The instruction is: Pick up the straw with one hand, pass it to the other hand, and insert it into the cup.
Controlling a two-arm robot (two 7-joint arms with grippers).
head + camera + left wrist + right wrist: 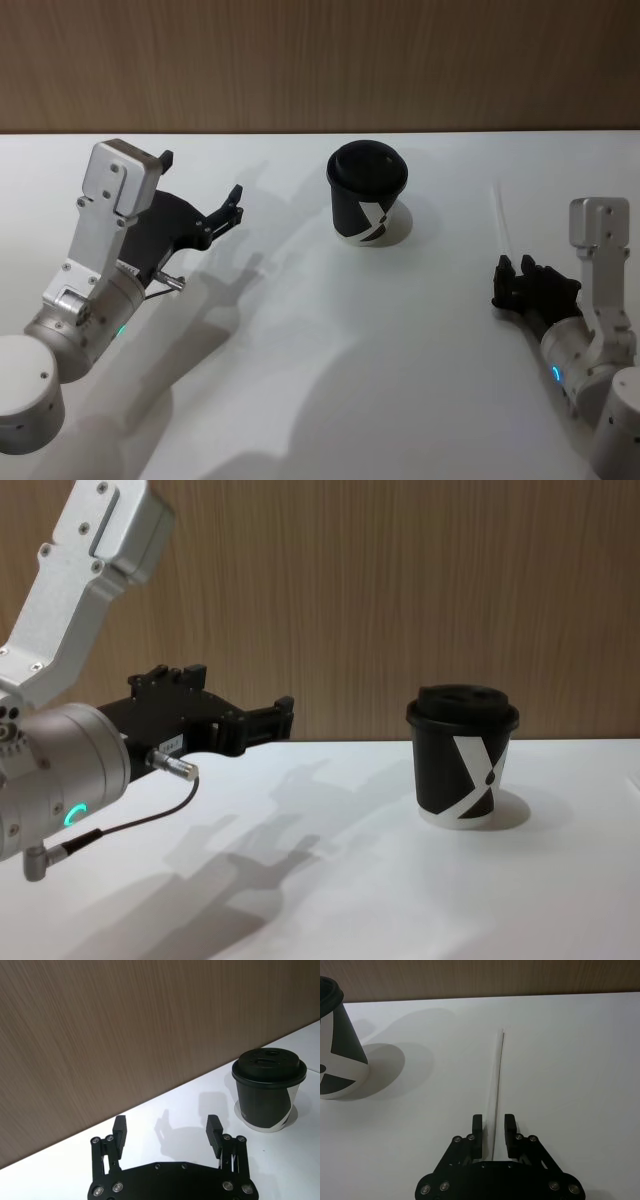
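The white straw [500,225] lies flat on the table at the right, its near end running between the fingers of my right gripper [515,266]. In the right wrist view the straw [498,1075] passes down the narrow gap of the right gripper [494,1127], whose fingers stand open on either side without pinching it. The black lidded cup [367,195] stands upright at the table's middle back, also seen in the chest view [465,755]. My left gripper [205,180] hovers open and empty at the left, pointing toward the back wall, left of the cup [269,1091].
The white table [320,380] ends at a brown wood-grain wall [320,60] behind the cup. Bare table surface lies between the two arms and in front of the cup.
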